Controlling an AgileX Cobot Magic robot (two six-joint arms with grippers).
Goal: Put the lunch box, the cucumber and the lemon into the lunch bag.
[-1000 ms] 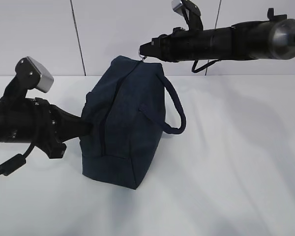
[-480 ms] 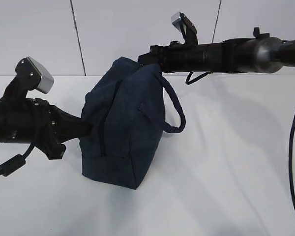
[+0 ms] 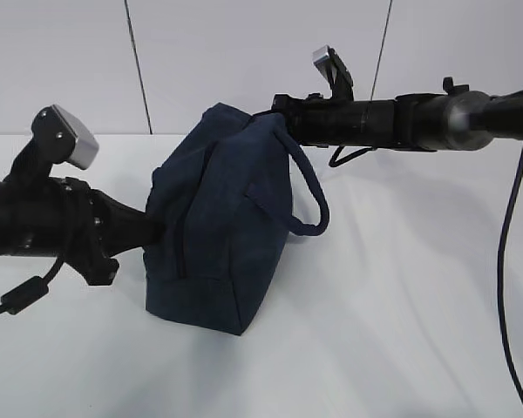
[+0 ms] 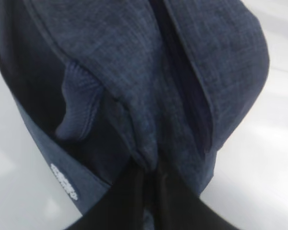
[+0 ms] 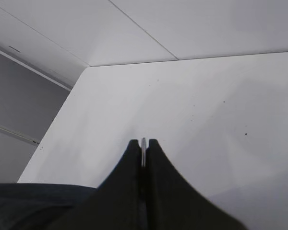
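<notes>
White flat table surface [image 3: 401, 331]: bearing a single item, near its middle.

Large dark navy woven-fabric lunch bag [image 3: 222, 235]: boxy, upright on the table, narrow end toward the exterior camera; top corner pulled up into a peak. Dark zipper line [image 4: 182, 86] along the upper face, flanked by folded fabric. Padded navy loop handle [image 3: 309, 187] hanging off the bag's right side, clear of the table. Small white printed mark [image 4: 63, 180] low on the bag's side panel. Contents not visible.

Black left gripper [image 4: 149, 165]: at the bag's left end, jaws narrow, pinching a fold of the navy fabric.

Black right gripper [image 5: 143, 148]: at the bag's top peak, jaws pressed together on a thin silvery metal piece [image 5: 143, 146], apparently the zipper pull; identity not certain from the wrist view.
</notes>
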